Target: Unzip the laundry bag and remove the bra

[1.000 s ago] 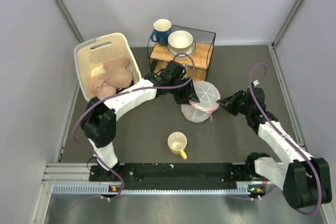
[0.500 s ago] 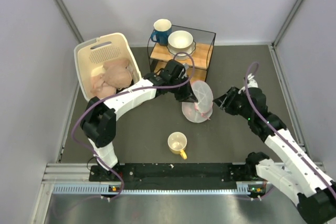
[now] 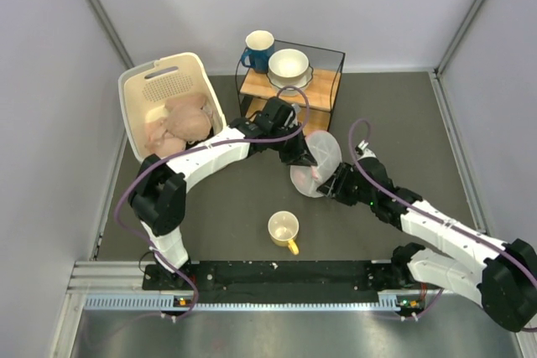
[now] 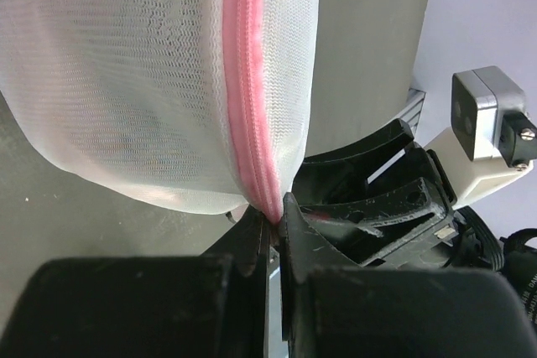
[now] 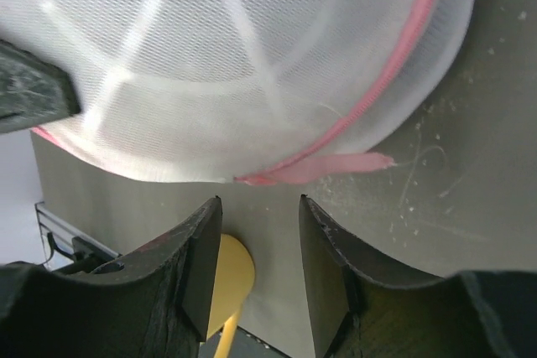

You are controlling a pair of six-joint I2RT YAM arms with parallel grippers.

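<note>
Left gripper [image 4: 270, 222] jaws clamped on zip rim [image 4: 243, 81] of laundry bag [image 4: 126, 81]; right gripper [image 5: 260, 207] jaws apart near pull tab [image 5: 336, 165]; miss it and you likely drag the bag, zip unopened.

Your left arm [image 3: 210, 153] stretched from the lower left of the top view to its centre, and its pincer [image 4: 273, 217] was pinched tight on the laundry bag [image 4: 126, 81] at the pink rim. Your right arm [image 3: 428, 224] lay low from the lower right, its pincer [image 5: 260, 207] part open and pointing up-left.
</note>
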